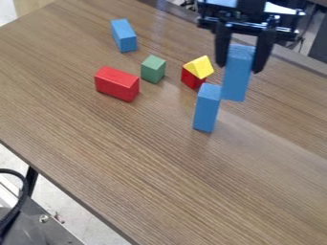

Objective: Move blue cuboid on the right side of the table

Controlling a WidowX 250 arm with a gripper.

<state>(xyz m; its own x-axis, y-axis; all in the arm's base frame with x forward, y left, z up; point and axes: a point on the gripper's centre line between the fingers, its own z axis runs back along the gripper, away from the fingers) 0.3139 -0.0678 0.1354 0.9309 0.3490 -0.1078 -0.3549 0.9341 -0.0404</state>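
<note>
Jaws clamped on upright blue cuboid, nr 2nd blue blk on desk (yellow pc atop sm. red blk).

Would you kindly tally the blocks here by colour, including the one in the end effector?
Blue: 3 (held block, standing block, rear block)
Red: 2 (cuboid, lower block)
Green: 1 (cube)
Yellow: 1 (wedge)
Total: 7
</note>
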